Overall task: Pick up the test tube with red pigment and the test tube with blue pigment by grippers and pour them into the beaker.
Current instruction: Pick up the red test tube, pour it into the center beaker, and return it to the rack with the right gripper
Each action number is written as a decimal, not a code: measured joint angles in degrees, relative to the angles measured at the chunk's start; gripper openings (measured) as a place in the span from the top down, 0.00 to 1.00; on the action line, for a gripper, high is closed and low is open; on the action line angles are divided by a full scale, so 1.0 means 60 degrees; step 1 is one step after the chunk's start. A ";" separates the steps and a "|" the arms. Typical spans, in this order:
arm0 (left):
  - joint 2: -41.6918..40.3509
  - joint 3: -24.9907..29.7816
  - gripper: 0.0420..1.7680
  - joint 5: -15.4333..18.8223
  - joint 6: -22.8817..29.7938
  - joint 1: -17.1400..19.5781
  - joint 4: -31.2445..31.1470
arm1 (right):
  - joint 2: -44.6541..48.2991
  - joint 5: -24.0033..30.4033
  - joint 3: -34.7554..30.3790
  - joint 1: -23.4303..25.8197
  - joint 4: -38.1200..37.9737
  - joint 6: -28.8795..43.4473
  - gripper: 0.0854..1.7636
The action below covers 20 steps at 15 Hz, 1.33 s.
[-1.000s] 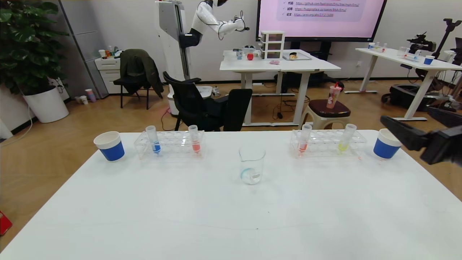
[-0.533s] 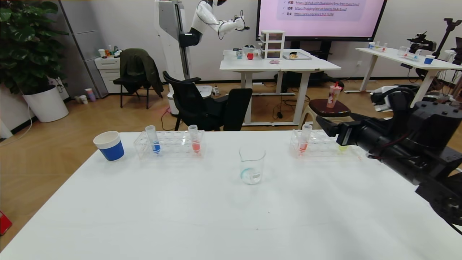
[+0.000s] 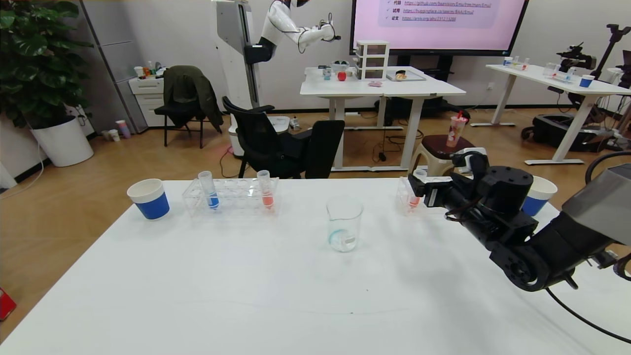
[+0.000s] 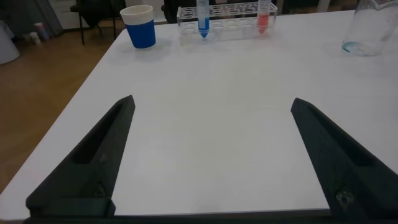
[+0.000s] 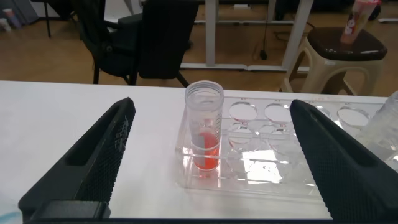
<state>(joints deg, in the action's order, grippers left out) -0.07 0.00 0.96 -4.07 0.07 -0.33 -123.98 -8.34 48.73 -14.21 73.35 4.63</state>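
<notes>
Head view shows you the right claw (image 3: pixel 415 186) spread wide at the right rack (image 3: pixel 405 196), level with the red tube (image 3: pixel 417 190) at that rack's left end; nothing is gripped. In the right wrist view that red tube (image 5: pixel 204 134) stands upright in its slot, centred between the two fingers (image 5: pixel 93 168) and clear of both. Your left claw (image 4: pixel 211 155) is also released, low over the near surface (image 3: pixel 246 276). The blue tube (image 3: pixel 209 190) stands upright in the left rack (image 3: pixel 231 197), alongside a second red tube (image 3: pixel 265 189). The beaker (image 3: pixel 343 225) sits between the racks, nearer you.
</notes>
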 joint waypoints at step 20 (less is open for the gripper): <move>0.0000 0.0000 0.01 0.0000 0.0000 0.0004 -0.0004 | -0.2013 -0.0250 0.2081 -0.0061 0.0457 -0.0016 0.71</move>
<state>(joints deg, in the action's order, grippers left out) -0.07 0.00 0.96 -4.07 0.10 -0.35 -136.06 -9.84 61.21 -14.58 76.09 4.53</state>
